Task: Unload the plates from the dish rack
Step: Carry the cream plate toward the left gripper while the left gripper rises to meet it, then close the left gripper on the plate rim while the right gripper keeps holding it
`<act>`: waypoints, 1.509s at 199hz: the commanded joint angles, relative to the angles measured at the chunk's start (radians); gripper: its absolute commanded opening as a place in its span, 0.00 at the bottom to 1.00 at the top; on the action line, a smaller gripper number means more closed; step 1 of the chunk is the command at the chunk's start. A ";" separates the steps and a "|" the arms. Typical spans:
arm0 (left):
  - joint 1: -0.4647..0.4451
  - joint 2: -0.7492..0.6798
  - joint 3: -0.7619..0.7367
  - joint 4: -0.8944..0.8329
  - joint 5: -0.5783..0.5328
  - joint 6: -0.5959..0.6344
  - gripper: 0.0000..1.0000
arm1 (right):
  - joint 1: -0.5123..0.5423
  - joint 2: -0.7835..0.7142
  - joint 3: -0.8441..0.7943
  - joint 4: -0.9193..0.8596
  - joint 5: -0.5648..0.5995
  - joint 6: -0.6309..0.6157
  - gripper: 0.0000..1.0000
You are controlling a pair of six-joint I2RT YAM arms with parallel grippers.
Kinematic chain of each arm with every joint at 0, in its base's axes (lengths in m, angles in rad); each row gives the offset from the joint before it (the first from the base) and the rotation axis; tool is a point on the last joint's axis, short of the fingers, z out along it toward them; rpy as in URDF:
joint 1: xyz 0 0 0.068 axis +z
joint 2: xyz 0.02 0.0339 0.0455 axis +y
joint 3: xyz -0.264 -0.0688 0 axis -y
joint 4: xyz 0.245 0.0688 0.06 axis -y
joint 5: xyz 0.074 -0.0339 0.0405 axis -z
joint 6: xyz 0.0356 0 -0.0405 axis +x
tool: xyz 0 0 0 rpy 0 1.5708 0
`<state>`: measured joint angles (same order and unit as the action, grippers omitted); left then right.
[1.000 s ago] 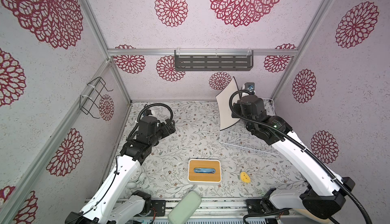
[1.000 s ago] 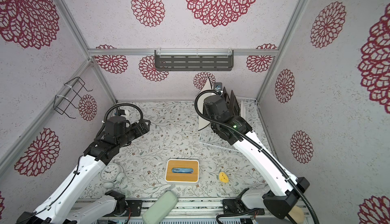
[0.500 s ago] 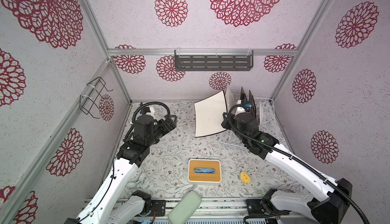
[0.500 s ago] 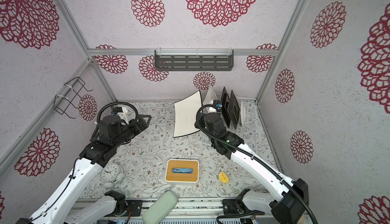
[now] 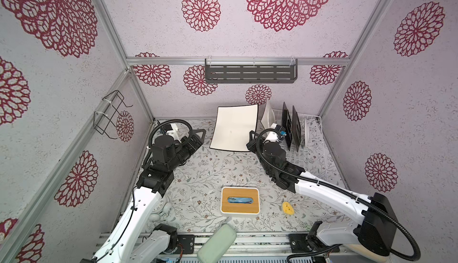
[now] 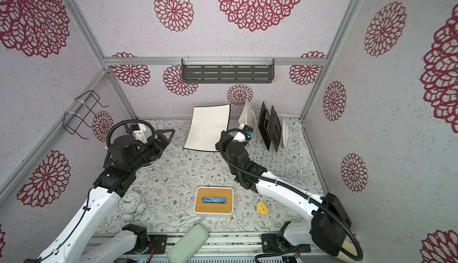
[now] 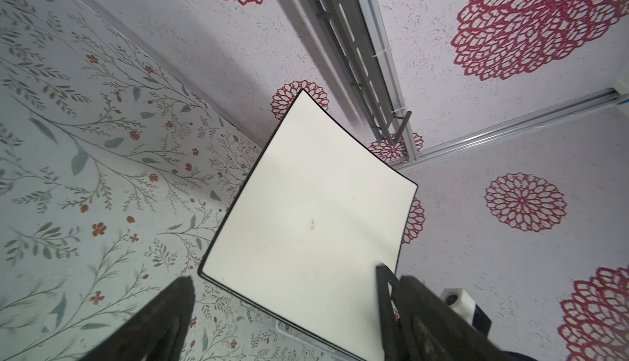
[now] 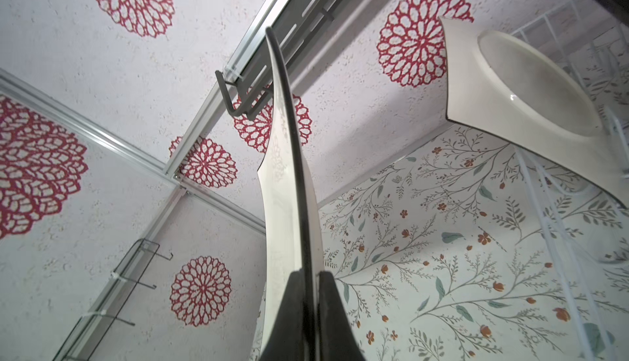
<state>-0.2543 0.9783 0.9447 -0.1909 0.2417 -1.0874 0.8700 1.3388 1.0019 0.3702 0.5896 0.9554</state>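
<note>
Mid-frame, the right hand pinched the cream plate edgewise, likely offering it to the wide-open left hand.

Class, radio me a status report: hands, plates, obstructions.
Right hand shut on cream square plate, clear of dish rack. Left hand open beside it. Four plates in rack. Nothing seen in the way.
</note>
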 commanded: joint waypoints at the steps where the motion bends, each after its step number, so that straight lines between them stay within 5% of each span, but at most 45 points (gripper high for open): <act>1: 0.013 0.017 -0.025 0.151 0.089 -0.084 0.97 | 0.010 -0.014 0.081 0.274 0.116 0.141 0.00; 66: 0.023 0.082 -0.106 0.323 0.130 -0.200 0.97 | 0.050 0.035 0.129 0.240 0.287 0.152 0.00; 136: 0.032 0.155 -0.200 0.540 0.184 -0.334 0.99 | 0.055 0.093 0.139 0.376 0.300 0.168 0.00; 193: 0.031 0.178 -0.224 0.628 0.157 -0.342 0.92 | 0.084 0.145 0.147 0.455 0.334 0.260 0.00; 300: -0.029 0.293 -0.201 0.782 0.148 -0.342 0.86 | 0.096 0.171 0.228 0.444 0.345 0.241 0.00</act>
<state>-0.2638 1.2572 0.7097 0.5198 0.3977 -1.4490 0.9642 1.5578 1.0985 0.6151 0.9051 1.1496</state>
